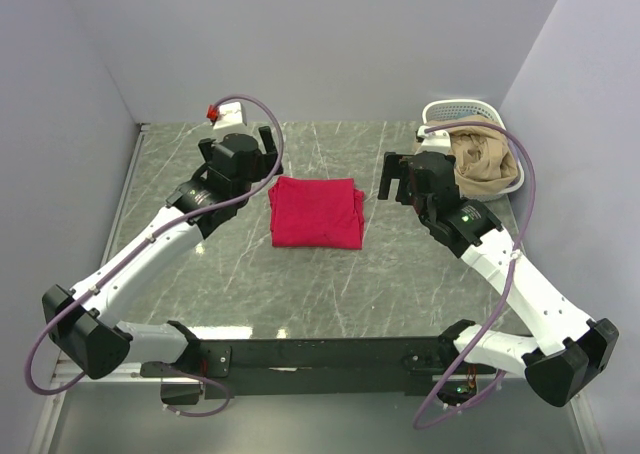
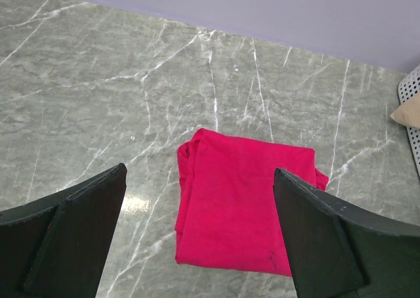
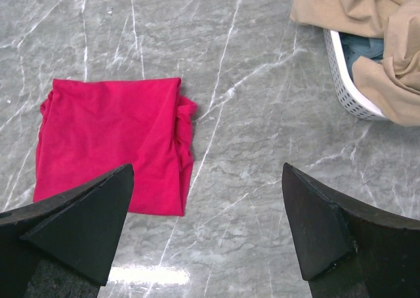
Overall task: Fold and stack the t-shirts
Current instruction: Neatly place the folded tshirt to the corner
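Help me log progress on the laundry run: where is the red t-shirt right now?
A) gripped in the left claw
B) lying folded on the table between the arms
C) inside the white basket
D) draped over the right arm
B: the red t-shirt lies folded flat on the table, while the left claw and the right claw are both open and empty.

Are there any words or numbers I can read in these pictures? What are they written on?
There is no writing that can be read in any view.
The folded red t-shirt is plain, with no print or label showing.
The white basket and the tan cloth in it carry no writing.
The right arm shows only a small green light, no word or number.
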Controlling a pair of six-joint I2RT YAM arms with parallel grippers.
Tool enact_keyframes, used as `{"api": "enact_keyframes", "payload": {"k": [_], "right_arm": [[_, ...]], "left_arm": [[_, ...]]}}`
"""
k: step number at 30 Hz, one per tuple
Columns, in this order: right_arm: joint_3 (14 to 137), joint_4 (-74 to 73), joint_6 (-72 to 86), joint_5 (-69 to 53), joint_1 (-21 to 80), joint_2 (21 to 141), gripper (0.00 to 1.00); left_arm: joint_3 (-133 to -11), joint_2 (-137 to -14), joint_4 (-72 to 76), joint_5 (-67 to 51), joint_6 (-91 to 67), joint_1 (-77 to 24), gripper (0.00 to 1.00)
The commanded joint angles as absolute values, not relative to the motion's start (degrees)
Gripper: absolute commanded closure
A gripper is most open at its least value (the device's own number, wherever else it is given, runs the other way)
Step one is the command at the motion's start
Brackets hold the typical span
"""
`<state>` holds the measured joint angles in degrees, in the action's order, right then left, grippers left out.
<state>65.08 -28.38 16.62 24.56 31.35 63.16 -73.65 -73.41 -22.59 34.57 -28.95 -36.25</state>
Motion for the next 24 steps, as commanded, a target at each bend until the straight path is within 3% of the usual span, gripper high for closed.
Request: {"api": "enact_keyframes", "payload": {"k": [1, 8, 19, 24], "right_arm": [[64.8, -27.5, 17.0, 25.1, 31.1, 63.0, 0.0], [64.5, -27.8, 17.6, 24.5, 31.0, 63.5, 0.0], [62.9, -27.6, 17.4, 23.9, 31.0, 62.8, 0.0], [62.7, -27.2, 17.4, 23.6, 30.9, 63.0, 0.0]], "left_arm": [[-74.9, -73.8, -21.9, 35.6, -28.9, -36.6, 0.01], [-72.2, -73.5, -18.8, 33.3, -28.8, -36.3, 0.0], [-66.5, -78.7, -14.9, 15.9, -31.6, -29.0, 0.01], [-62.0, -83.2, -8.5, 2.0, -33.0, -22.4, 0.01]]}}
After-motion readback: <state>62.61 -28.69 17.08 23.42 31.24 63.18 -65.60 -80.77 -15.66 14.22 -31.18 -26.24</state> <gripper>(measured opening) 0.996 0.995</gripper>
